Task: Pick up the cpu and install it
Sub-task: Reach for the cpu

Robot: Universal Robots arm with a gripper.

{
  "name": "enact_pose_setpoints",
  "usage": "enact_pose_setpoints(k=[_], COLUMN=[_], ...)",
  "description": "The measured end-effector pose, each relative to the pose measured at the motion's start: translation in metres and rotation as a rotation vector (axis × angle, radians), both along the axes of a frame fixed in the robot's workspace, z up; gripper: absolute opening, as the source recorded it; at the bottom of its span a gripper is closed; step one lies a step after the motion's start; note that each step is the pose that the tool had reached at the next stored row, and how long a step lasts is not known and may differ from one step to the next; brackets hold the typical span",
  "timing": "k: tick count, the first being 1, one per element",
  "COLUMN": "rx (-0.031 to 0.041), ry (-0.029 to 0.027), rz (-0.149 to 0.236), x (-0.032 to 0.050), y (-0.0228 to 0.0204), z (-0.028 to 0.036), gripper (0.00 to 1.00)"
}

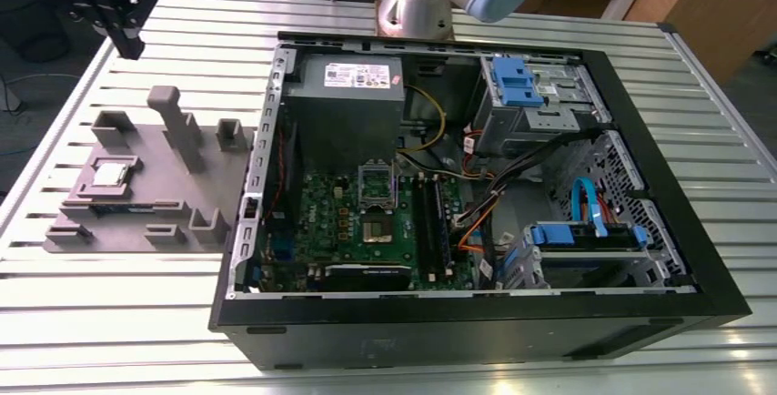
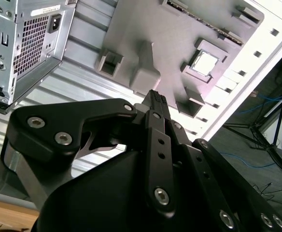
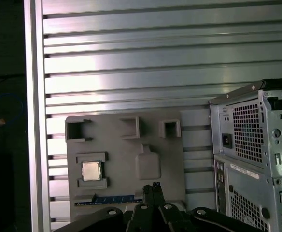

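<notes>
The cpu (image 1: 113, 174) is a small silver square lying flat in a recess of the grey fixture plate (image 1: 146, 217), at the exterior view's left beside the open computer case. Both wrist views show the cpu (image 3: 91, 170) (image 2: 204, 63) from above on the fixture plate (image 3: 126, 140). My gripper (image 1: 126, 47) hangs high over the table's far left corner, well above and behind the fixture, shut with nothing in it. Its black fingertips (image 2: 155, 97) (image 3: 154, 185) are pressed together. The metal-framed socket (image 1: 378, 190) sits on the green motherboard inside the case.
Tall grey posts (image 1: 180, 126) rise from the fixture plate near the cpu. The black computer case (image 1: 486, 322) holds a power supply (image 1: 346, 95), blue drive cages (image 1: 529, 86) and loose cables (image 1: 510, 186). The arm's base (image 1: 419, 4) stands behind the case on the slatted aluminium table (image 1: 122, 322).
</notes>
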State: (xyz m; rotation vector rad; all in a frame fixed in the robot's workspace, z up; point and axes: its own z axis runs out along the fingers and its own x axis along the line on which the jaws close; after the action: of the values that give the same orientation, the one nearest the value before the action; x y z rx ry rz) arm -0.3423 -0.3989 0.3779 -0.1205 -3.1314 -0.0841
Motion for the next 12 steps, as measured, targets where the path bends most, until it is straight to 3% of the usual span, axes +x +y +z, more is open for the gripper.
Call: enact_pose_setpoints(k=[12], rx=[0.0000], ry=[0.0000], rz=[0.000], x=[-0.0088], y=[0.0000], z=[-0.0008], gripper=[0.10])
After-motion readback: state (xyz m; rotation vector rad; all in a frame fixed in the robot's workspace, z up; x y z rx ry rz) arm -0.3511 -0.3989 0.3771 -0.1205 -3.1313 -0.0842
